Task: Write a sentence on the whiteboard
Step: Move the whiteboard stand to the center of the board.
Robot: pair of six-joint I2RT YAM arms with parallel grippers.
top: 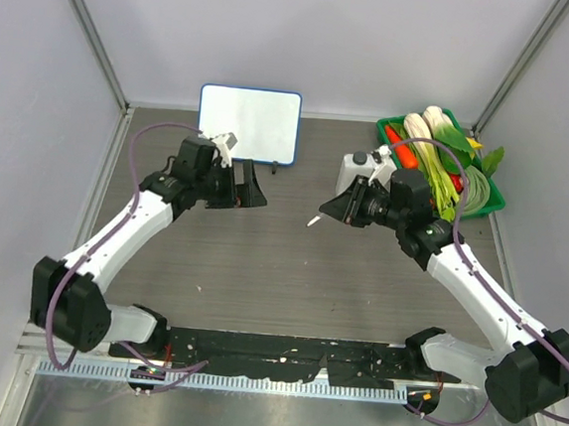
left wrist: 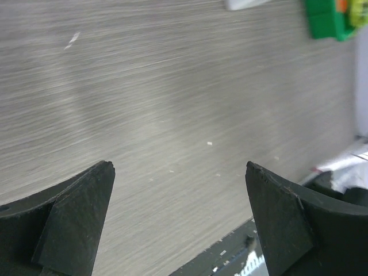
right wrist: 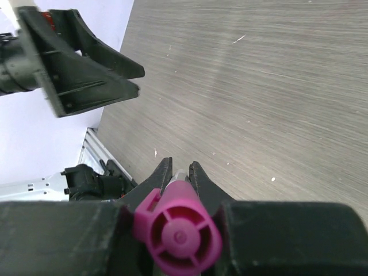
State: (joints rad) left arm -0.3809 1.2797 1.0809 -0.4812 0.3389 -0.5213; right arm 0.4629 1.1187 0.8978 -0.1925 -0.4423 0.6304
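My left pincer (top: 255, 187) hangs over the desk (top: 278, 282) with its two fingers spread wide apart, while my right pincer (right wrist: 179, 165) is clamped on one marker (right wrist: 178, 233) with a magenta end, its tip pointing toward the left pincer. The one whiteboard (top: 249, 123) stands upright just beyond my left pincer, its face showing plain white from above. Just behind my right pincer are one white bottle (top: 356, 167) and one green basket (top: 495, 200) of vegetables.

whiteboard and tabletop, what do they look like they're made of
The whiteboard has a smooth, plain white face, probably coated board, and its thin blue rim looks like plastic. The tabletop shows fine grey wood-grain streaks with a soft sheen: likely laminate, though real wood cannot be ruled out.
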